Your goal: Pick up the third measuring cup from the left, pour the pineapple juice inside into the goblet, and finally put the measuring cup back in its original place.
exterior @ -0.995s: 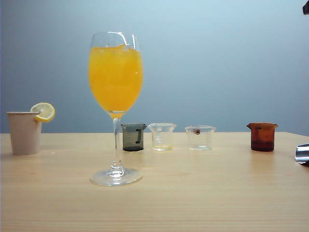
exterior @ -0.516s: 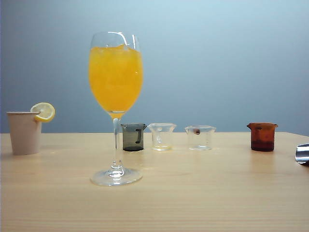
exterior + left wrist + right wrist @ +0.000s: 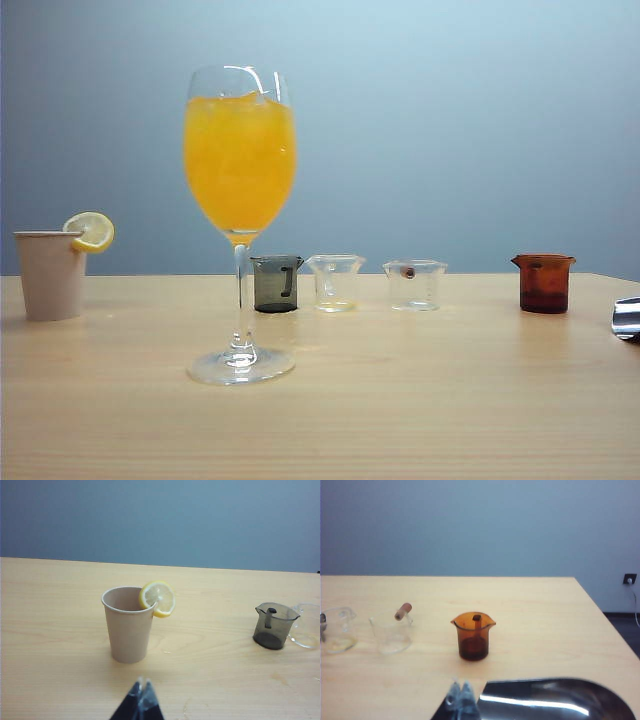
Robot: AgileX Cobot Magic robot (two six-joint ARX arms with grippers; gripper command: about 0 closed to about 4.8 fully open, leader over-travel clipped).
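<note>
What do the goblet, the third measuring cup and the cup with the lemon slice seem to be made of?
The goblet: clear glass, judging by its bright highlights and thin stem.
The third measuring cup: clear and colourless, glass or hard plastic; the look leaves it open.
The lemon-slice cup: matte beige, opaque, with a rolled rim, probably paper.

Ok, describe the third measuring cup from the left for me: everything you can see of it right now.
The third measuring cup is a small clear beaker with a flared rim and a reddish-brown handle stub at the rim. It stands upright on the wooden table, looking empty, in the row between a clear cup holding a trace of yellow liquid and the amber cup. Nothing touches it.
</note>
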